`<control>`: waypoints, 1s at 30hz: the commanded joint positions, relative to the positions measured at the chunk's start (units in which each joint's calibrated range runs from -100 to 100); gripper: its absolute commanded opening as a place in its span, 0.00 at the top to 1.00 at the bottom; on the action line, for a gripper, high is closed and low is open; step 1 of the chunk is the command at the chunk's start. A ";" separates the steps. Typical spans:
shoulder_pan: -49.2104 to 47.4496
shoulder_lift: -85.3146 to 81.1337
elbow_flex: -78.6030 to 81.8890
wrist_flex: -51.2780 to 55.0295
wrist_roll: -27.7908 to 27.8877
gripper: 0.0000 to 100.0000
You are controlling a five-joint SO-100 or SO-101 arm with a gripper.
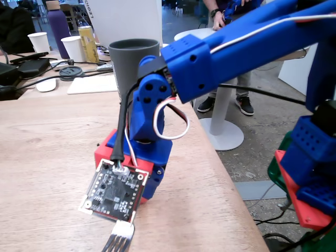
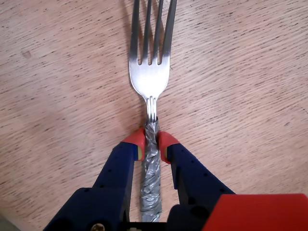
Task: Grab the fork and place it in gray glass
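Note:
The fork point(image 2: 149, 79) lies flat on the wooden table, silver tines pointing up in the wrist view, its gray marbled handle running down between my fingers. My gripper point(image 2: 151, 139) has its red-tipped fingers closed against both sides of the handle near the neck. In the fixed view only the tines point(image 1: 118, 239) show at the bottom edge, below the gripper's circuit board point(image 1: 114, 190). The gray glass point(image 1: 128, 65) stands upright behind the gripper, partly hidden by the blue arm.
The table's right edge point(image 1: 220, 173) runs close beside the arm. At the back left stand two white paper cups point(image 1: 39, 41), a purple bottle point(image 1: 56, 26), cables and a white pad point(image 1: 92, 84). A person stands beyond a round white table point(image 1: 226, 126).

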 commanded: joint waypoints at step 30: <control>4.50 -41.04 3.51 -0.42 -6.79 1.00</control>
